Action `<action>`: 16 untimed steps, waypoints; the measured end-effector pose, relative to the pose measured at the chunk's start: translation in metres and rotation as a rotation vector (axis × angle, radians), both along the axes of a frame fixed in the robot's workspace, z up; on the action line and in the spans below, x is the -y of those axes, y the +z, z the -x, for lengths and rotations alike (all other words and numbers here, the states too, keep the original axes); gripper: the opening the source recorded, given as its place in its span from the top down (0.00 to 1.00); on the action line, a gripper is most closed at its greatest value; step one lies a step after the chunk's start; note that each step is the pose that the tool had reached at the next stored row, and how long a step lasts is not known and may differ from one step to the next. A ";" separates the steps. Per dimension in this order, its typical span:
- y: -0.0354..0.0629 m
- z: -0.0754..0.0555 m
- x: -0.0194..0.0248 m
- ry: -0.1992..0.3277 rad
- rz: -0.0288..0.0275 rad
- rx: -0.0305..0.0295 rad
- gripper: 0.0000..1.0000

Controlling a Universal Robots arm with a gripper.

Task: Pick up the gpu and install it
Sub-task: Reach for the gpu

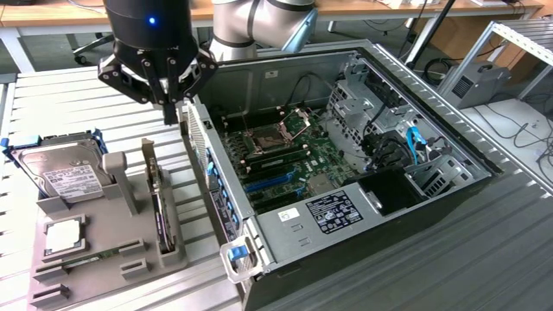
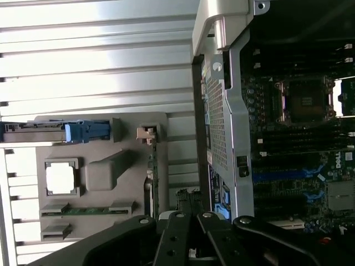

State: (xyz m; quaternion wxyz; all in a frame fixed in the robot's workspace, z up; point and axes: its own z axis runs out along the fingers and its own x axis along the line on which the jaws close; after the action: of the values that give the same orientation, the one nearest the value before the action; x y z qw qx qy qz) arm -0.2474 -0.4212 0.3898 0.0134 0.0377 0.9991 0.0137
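One gpu [image 1: 159,207] stands edgewise in the grey holder [image 1: 112,227], exterior view's left; gripper [image 1: 170,116] hovers above, jaws closed, empty; card seems light, stiff, fragile; grip its top edge.

Narrow gap between the upright gpu [image 1: 160,207] on the gray tray [image 1: 111,227] and the case wall [image 1: 199,142], free room above

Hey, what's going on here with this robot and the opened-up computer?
A robot arm's claw hangs shut and empty close to the bracket end of the gpu. The gpu stands on edge in a slot of the gray holder, not yet picked up. A hard drive sits in the same holder. Next to it, the computer case lies open with its motherboard exposed.
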 end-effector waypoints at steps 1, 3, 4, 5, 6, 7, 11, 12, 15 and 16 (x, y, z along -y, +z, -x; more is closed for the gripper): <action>0.0000 0.000 0.0006 0.000 0.0000 0.0000 0.89; -0.0001 0.000 0.0015 0.000 0.0000 0.0000 0.89; 0.0000 0.000 0.0026 0.000 0.0001 0.0000 0.89; -0.0001 0.000 0.0035 0.000 0.0000 0.0000 0.89; -0.0001 0.000 0.0040 0.000 0.0000 0.0000 0.89; -0.0001 0.000 0.0046 0.000 0.0000 0.0000 0.89; -0.0002 0.000 0.0067 0.000 0.0000 0.0000 0.89; -0.0002 0.000 0.0073 0.000 0.0000 0.0000 0.89; -0.0002 0.000 0.0088 0.000 0.0000 0.0000 0.89; -0.0002 0.000 0.0100 0.000 0.0000 0.0000 0.89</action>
State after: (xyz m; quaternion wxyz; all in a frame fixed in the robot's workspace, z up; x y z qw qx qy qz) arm -0.2476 -0.4312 0.3896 0.0134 0.0378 0.9991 0.0137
